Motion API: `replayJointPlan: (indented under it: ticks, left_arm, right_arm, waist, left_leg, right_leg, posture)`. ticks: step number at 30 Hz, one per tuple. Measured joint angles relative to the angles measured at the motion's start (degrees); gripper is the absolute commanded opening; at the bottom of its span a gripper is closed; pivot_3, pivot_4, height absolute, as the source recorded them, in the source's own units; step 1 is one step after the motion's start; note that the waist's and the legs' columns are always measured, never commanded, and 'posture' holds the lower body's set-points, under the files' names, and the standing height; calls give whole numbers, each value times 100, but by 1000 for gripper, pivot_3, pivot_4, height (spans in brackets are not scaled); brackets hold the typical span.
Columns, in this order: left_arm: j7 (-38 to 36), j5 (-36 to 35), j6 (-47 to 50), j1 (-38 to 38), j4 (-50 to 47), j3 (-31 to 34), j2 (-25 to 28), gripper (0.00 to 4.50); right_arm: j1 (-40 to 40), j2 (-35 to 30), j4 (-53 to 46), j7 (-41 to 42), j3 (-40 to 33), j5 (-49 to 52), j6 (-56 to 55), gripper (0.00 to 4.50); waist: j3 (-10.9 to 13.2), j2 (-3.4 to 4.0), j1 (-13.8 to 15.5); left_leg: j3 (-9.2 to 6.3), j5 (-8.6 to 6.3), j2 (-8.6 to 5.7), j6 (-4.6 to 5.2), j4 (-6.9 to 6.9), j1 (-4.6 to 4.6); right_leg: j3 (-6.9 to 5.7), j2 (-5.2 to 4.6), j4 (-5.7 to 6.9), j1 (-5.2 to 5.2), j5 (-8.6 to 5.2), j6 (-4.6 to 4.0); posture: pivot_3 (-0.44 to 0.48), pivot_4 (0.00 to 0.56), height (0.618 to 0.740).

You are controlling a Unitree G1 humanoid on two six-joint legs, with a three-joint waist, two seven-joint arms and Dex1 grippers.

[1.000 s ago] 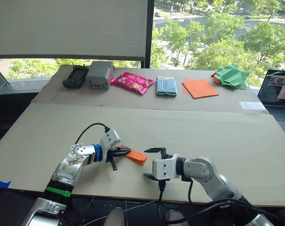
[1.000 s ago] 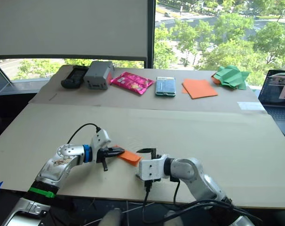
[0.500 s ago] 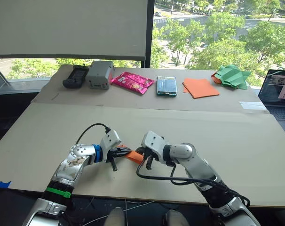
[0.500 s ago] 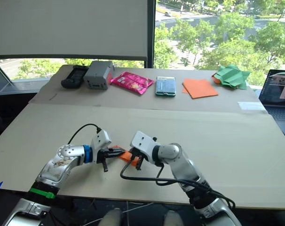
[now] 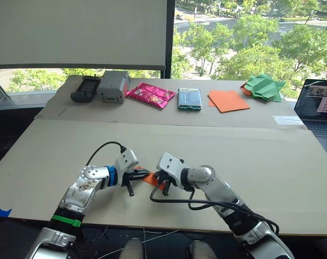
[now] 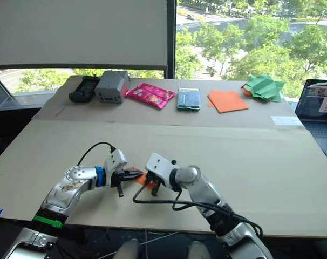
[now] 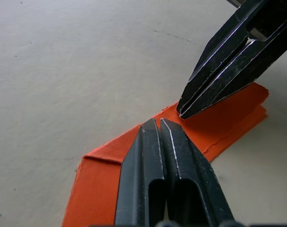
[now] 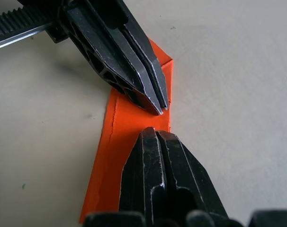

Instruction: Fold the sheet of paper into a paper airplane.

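Your left gripper (image 7: pixel 158 124) has its two black fingers pressed together, tips down on the paper (image 7: pixel 219 118). Your right gripper (image 8: pixel 156 135) is the same, fingers closed against each other with the tips on the orange strip; whether either pair actually pinches a layer or only presses on top is hard to tell from these angles. The two sets of tips face each other and sit just apart, both over the same folded piece.

The paper is folded into a narrow flat strip of several layers, edges stacked and slightly offset. It lies on the table (image 5: pixel 271 162) near the front edge, between your two grippers. In the left wrist view one end is squared off beyond the right gripper's tips and a diagonal crease crosses the strip nearer the left fingers. Its long axis runs roughly from one gripper toward the other.

Along the far side of the table you have a chunky black holder (image 5: pixel 86 88), a grey box (image 5: pixel 113 86), a pink packet (image 5: pixel 151 94), a small teal box, an orange square (image 5: pixel 229 101) and green paper (image 5: pixel 265 87). A laptop (image 5: pixel 316 109) sits at the right edge
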Motion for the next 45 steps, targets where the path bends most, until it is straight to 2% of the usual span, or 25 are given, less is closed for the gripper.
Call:
replayJointPlan:
  ticks: [11,22,34,45]
  left_arm:
    - [-8,62,-34,66,-30,-81,53,145]
    - [-5,167,-131,80,-42,-152,61,145]
    - [-19,169,-147,114,-62,-164,76,145]
    - [-27,169,-166,77,-114,-147,76,145]
  right_arm:
    - [134,-224,-259,51,80,74,389,19]
    - [583,-484,-889,-17,-25,97,673,19]
    - [1117,-1039,-1635,-87,-147,306,886,19]
    - [1307,-1129,-2121,-321,-710,614,1188,19]
  waist:
    - [-76,35,49]
    - [-105,31,93]
    - [-128,19,112]
    - [-56,19,109]
  left_leg:
    - [0,-1,-2,-1,5,-2]
    - [1,-2,-2,-3,6,-1]
    - [3,-5,-5,-8,6,-4]
    - [3,-5,-7,-9,6,-20]
  right_leg:
    - [1,-1,-2,4,-1,0]
    - [1,-3,-5,4,-4,-1]
    - [0,-11,-15,5,-11,2]
    - [-2,-12,-25,-6,-11,3]
  posture:
    - [0,150,702]
    - [0,150,702]
    - [0,150,702]
    - [0,150,702]
